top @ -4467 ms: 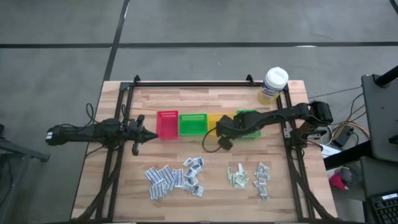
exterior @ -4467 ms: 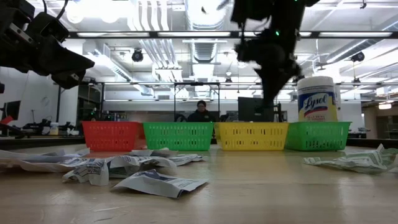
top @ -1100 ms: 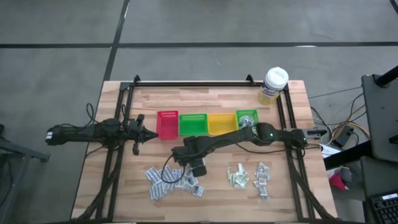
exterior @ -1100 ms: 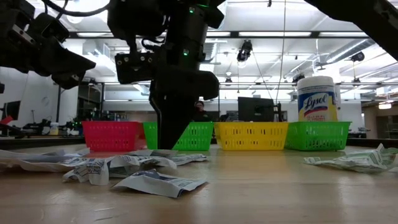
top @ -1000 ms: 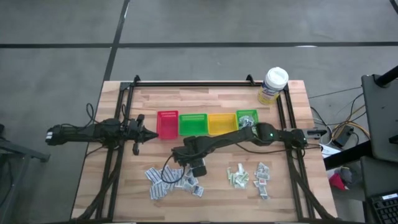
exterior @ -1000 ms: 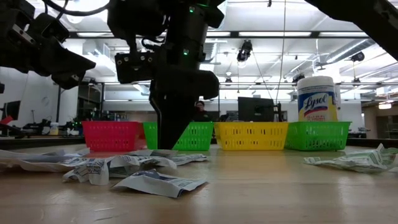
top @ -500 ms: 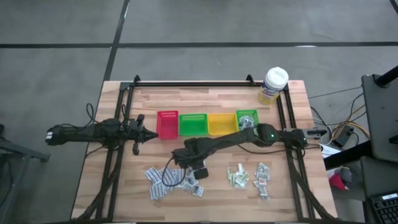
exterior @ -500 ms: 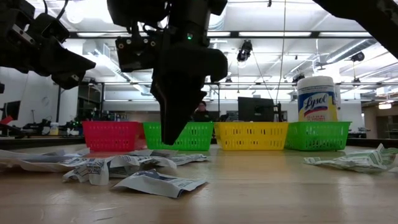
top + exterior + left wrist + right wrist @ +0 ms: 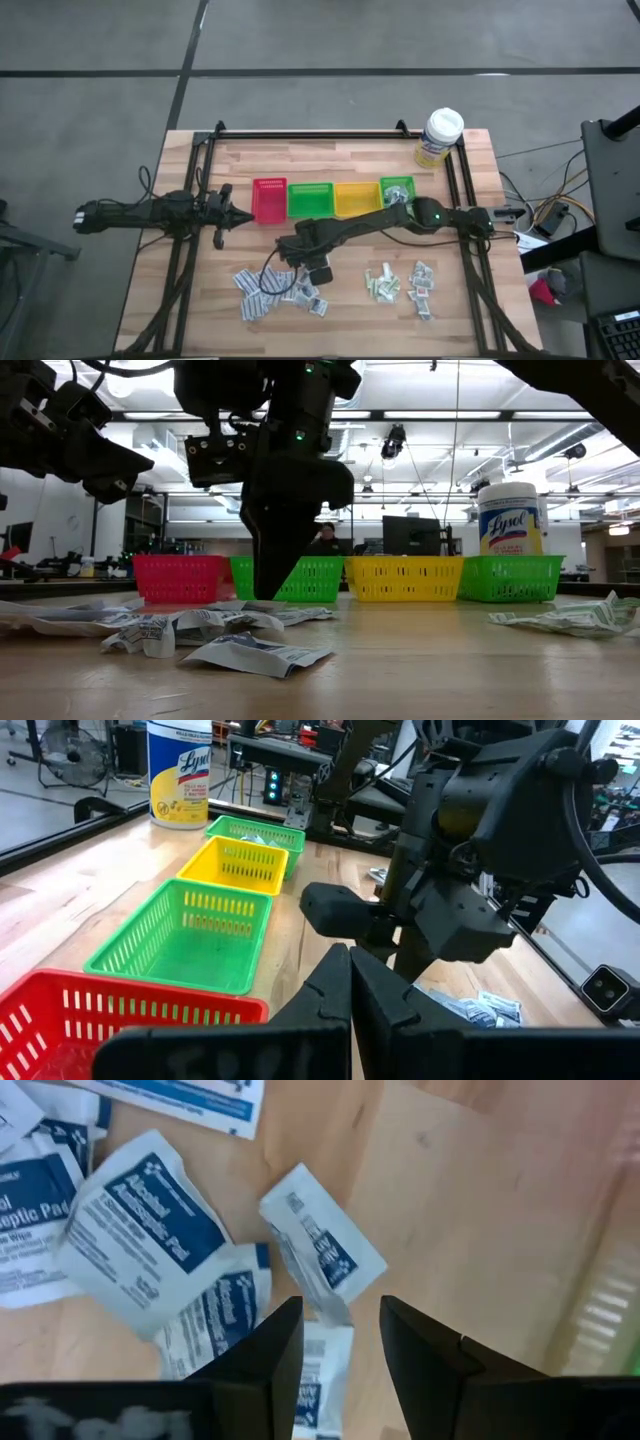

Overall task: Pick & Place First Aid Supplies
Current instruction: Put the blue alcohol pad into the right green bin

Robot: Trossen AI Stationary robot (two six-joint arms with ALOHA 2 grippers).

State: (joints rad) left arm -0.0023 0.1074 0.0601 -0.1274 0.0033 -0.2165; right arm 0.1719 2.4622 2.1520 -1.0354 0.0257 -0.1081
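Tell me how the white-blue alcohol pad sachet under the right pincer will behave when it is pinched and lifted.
The alcohol pad sachet looks flat and thin, so it is probably very light and floppy. Its wrinkled wrapper suggests it would bend rather than stay stiff. It overlaps neighbouring sachets, so the open right pincer might drag or lift a second one along.

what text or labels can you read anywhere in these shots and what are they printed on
"Lysol": on the yellow wipes tub, readable in the low view and the left wrist view.
"Alcohol Antiseptic Pad", as best it reads: on a white-blue sachet in the right wrist view; blurred, so not certain.
Print on the small sachet just ahead of the right gripper: too blurred to read.
Print on the crumpled sachets in the low view: too small to read.
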